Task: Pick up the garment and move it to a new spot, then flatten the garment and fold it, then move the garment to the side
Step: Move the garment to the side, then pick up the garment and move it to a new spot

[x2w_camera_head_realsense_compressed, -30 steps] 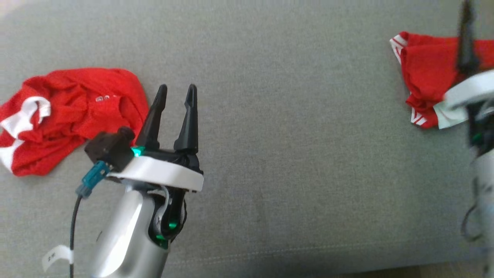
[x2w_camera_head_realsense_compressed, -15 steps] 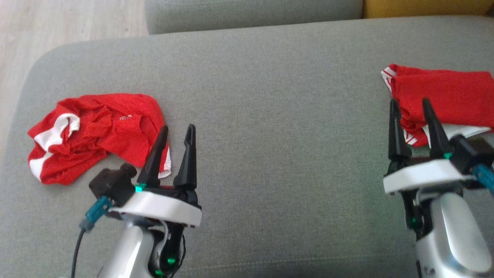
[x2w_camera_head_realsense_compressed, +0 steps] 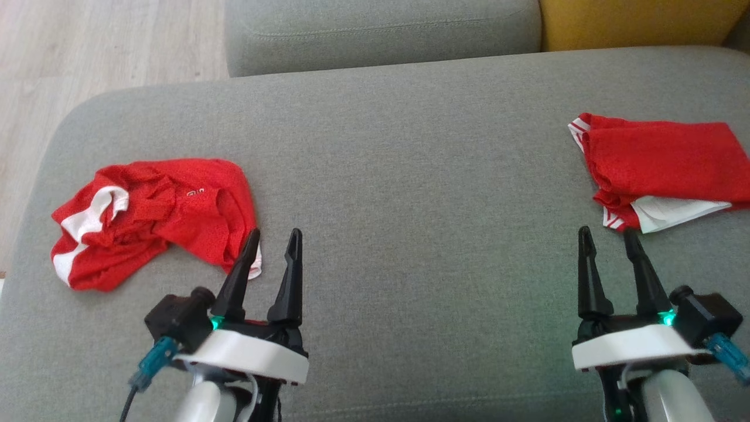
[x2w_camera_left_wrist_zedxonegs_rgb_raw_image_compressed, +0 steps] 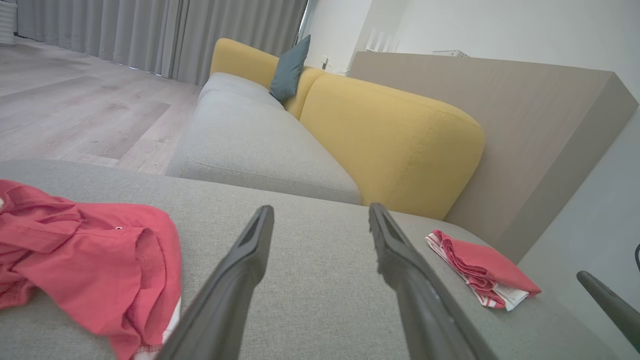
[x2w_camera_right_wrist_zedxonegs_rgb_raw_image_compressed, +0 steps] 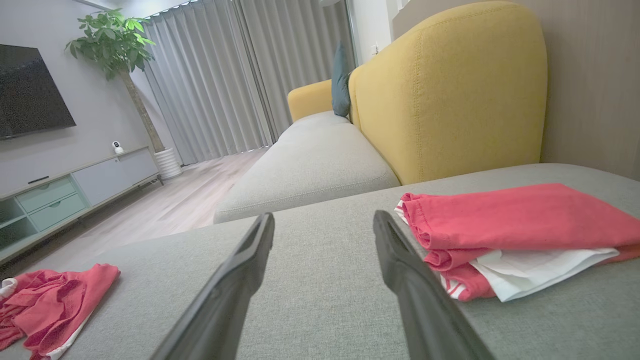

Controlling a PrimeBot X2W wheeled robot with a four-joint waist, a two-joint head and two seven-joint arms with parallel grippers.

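Right gripper (x2w_camera_head_realsense_compressed: 606,231) has pulled back off the folded garment (x2w_camera_head_realsense_compressed: 656,158) — that lies at the right edge of the grey cushion (x2w_camera_head_realsense_compressed: 410,176); head camera tilted up too. Both jaws spread, empty. Left gripper (x2w_camera_head_realsense_compressed: 273,231) sits clear of the crumpled garment (x2w_camera_head_realsense_compressed: 164,211), only overlapping its edge in the head view.

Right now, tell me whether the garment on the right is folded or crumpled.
Folded: the right-hand garment lies as a flat rectangle of stacked layers, straight edges aligned.

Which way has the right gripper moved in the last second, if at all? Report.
Yes. The right gripper pulled back toward the robot: earlier it overlapped the folded red garment, now it sits short of it.
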